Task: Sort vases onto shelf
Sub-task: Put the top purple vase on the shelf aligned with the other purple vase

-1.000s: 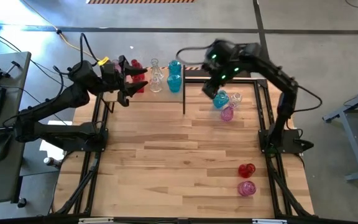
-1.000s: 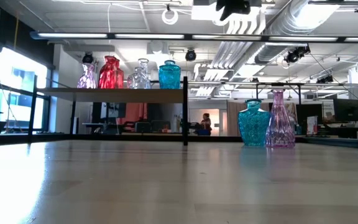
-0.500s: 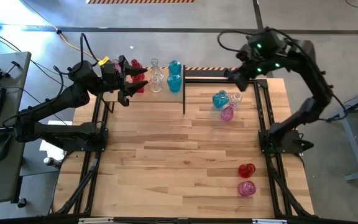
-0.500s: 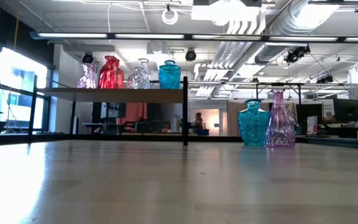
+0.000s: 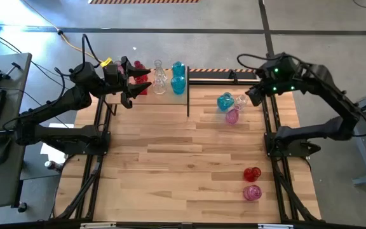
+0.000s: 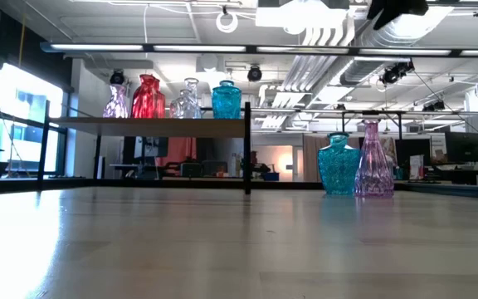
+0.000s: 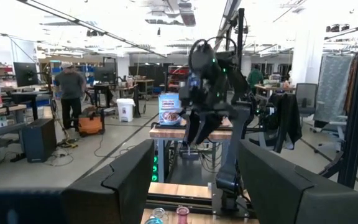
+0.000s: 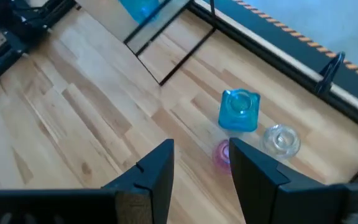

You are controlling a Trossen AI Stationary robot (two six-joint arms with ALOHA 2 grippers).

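Five vases stay on the tabletop in the high view: a blue vase, a clear vase and a pink vase bunched close together near the far right, and a red vase with a second pink vase just beside it near the right edge at the front. The shelf sits at the far left, its right edge marked by a black post; vases in pink, red, clear and blue crowd its far side. The left gripper hangs at the shelf's left end, fingers spread, holding nothing. The right gripper hovers above the table's far right edge, beside the bunched three. A wide bare stretch of wood lies across the middle and left.

From the low view, four vases line the shelf top, with open room under it; the blue vase and pink vase stand upright to its right.

The left wrist view looks past its parted fingers at the right arm well beyond.

The right wrist view shows its fingers apart with nothing between them, above the three bunched vases, the pink one partly hidden behind a finger.
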